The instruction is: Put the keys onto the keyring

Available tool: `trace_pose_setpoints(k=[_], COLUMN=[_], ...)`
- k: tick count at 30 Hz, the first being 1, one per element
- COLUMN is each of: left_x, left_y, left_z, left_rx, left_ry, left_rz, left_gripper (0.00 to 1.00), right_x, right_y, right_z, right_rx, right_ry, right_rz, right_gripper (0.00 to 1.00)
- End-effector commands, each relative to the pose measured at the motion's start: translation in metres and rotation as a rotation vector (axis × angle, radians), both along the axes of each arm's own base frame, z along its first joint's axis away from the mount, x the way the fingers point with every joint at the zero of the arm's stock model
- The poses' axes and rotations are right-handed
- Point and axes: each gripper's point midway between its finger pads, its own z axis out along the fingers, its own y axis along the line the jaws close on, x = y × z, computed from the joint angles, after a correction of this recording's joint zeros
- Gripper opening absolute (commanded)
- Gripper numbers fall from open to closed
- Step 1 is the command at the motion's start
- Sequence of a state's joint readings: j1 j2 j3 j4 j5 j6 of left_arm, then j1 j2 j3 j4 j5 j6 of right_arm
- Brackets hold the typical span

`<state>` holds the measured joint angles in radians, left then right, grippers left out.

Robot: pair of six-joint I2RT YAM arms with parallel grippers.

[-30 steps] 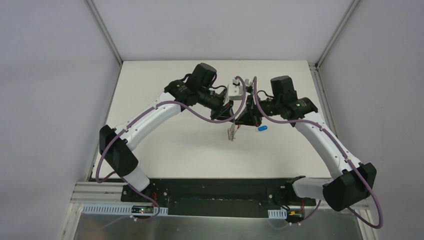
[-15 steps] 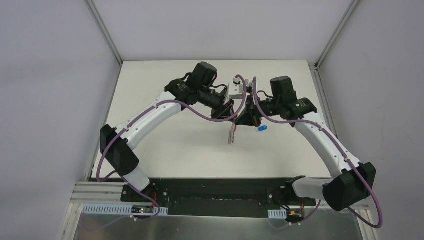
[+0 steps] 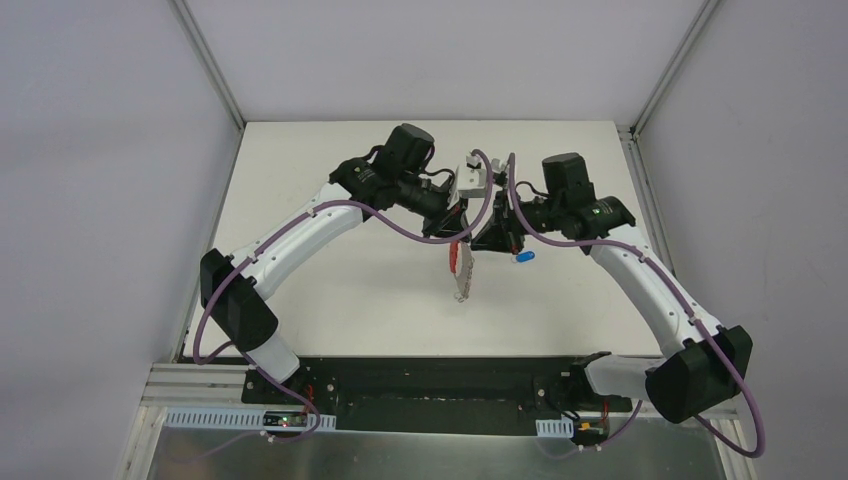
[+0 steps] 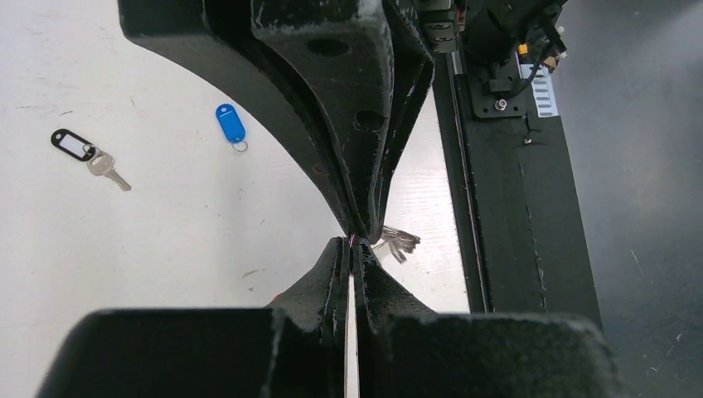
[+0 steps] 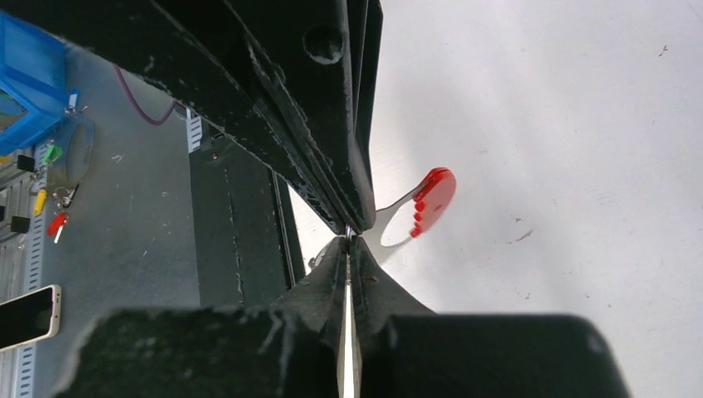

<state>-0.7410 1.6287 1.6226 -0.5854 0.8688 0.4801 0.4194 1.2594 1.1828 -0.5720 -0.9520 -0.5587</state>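
Observation:
Both grippers meet tip to tip above the middle of the white table. My left gripper (image 3: 459, 226) and right gripper (image 3: 478, 236) are each shut on the keyring (image 3: 460, 272). Its red band and silvery chain hang below the tips. The right wrist view shows the red band (image 5: 432, 199) just beyond my shut right gripper (image 5: 348, 241). The left wrist view shows silvery rings (image 4: 398, 241) beside my shut left gripper (image 4: 354, 246). The blue key (image 4: 230, 123) tag and the silver key with a dark head (image 4: 87, 154) lie loose on the table. In the top view the blue key (image 3: 523, 257) tag shows; the silver key is hidden.
The black mounting rail (image 4: 514, 166) runs along the table's near edge. Off the table, the right wrist view shows a blue box (image 5: 25, 75) and a phone (image 5: 29, 315). Grey walls enclose the table on three sides.
The hanging keyring has swung and turned: its red band now shows under the left gripper's tip and the chain reaches further toward the near side. The arms have barely moved.

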Motion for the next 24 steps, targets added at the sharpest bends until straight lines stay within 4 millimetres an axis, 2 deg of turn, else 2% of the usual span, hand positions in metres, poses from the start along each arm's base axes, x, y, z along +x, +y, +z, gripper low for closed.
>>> trace_pose_setpoints(k=[1,4,9,13,17,24], left_x=[-0.014,-0.014,-0.017,-0.015,-0.012,-0.014], left_y=[-0.003,-0.004,-0.006,-0.009,-0.009,-0.013], left_z=[0.010,0.019,0.038,0.056,0.071,0.083], left_rx=[-0.027,-0.059,-0.149,-0.246,-0.333,-0.426], left_ry=[0.035,0.081,0.221,0.315,0.393,0.470], left_rz=[-0.038,0.007,0.084,0.134,0.167,0.153], left_gripper=[0.00,0.00,0.00,0.00,0.00,0.00], right_x=[-0.003,-0.004,-0.004,-0.003,-0.005,-0.005], right_y=[0.000,-0.004,-0.013,-0.021,-0.025,-0.024], right_z=[0.024,0.028,0.039,0.044,0.044,0.043], right_rx=[0.084,0.128,0.217,0.235,0.248,0.274], right_ry=[-0.056,-0.052,-0.085,-0.106,-0.114,-0.101], right_rz=[0.016,0.002,-0.034,-0.059,-0.059,-0.048], right_gripper=[0.00,0.01,0.21,0.29,0.31,0.29])
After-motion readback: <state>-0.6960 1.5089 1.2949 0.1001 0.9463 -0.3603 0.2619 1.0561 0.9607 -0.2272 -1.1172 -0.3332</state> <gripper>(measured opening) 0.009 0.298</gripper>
